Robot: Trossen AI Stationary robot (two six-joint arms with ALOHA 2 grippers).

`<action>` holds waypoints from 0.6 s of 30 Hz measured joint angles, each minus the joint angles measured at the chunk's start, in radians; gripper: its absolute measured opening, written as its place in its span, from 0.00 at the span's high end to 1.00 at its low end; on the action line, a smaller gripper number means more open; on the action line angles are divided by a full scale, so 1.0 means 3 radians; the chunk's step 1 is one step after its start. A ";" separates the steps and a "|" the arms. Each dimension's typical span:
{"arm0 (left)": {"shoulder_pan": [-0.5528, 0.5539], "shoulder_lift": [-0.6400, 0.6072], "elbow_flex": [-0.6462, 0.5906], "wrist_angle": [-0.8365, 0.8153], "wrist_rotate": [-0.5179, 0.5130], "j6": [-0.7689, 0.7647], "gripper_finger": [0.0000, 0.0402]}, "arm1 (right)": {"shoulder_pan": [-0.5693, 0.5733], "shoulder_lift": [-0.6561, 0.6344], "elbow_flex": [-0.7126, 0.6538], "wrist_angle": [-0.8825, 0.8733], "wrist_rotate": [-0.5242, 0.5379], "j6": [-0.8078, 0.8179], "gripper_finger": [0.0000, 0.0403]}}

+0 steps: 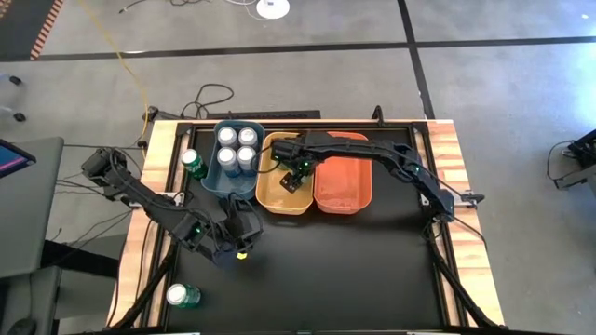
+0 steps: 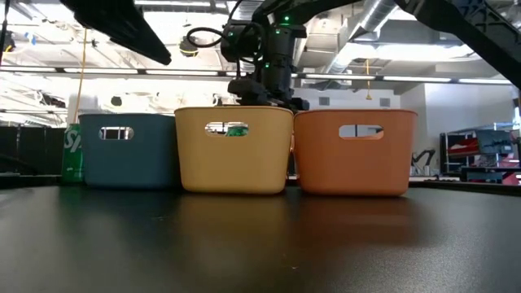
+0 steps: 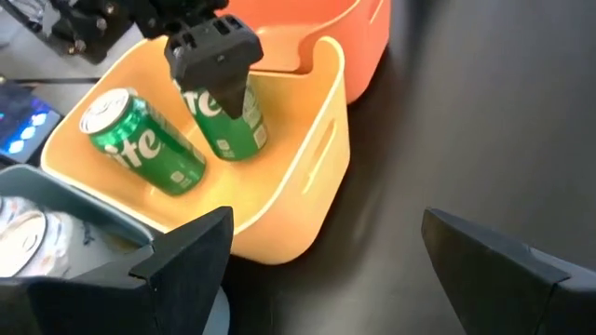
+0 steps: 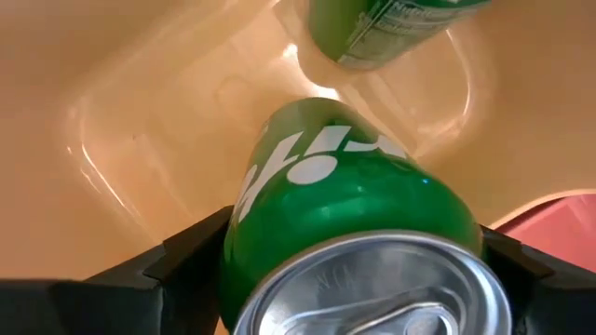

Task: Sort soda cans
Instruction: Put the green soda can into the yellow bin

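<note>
Four cans with silver tops [image 1: 237, 147] stand in the blue bin [image 1: 216, 177]. A green can [image 3: 144, 140] stands upright in the yellow bin [image 1: 270, 197]. My right gripper [image 1: 296, 173] reaches into that bin, shut on a second green can [image 4: 349, 209]. It also shows in the low view [image 2: 269, 85]. One green can [image 1: 193, 164] stands on the table left of the blue bin, another [image 1: 182, 296] near the front left corner. My left gripper [image 1: 244, 225] hangs open and empty in front of the bins, and also shows in its own wrist view [image 3: 326, 270]. My right gripper pinches the green can's side wall [image 4: 237, 233] between its two fingers, near the can's silver top end. The fingers [image 3: 216, 58] come from above, pointing down, and lie along the can. The can hangs tilted inside the yellow bin; whether its lower end [image 3: 237, 144] touches the floor I cannot tell.
The orange bin [image 1: 343, 200] stands right of the yellow one, the three bins side by side along the far part of the black table [image 1: 354, 270]. Cables lie on the floor beyond the far edge.
</note>
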 joint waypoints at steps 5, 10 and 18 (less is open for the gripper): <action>-0.0007 0.0000 0.0000 -0.0185 0.0004 -0.0151 0.15 | 0.0000 0.0000 0.0001 -0.0056 0.0001 0.0174 0.14; -0.0039 0.0000 0.0000 -0.0257 0.0004 -0.0251 0.15 | -0.0003 0.0000 0.0001 -0.0219 0.0017 0.0256 0.14; -0.0041 0.0000 0.0000 -0.0245 0.0004 -0.0258 0.15 | -0.0003 -0.0001 0.0001 -0.0233 0.0020 0.0167 0.12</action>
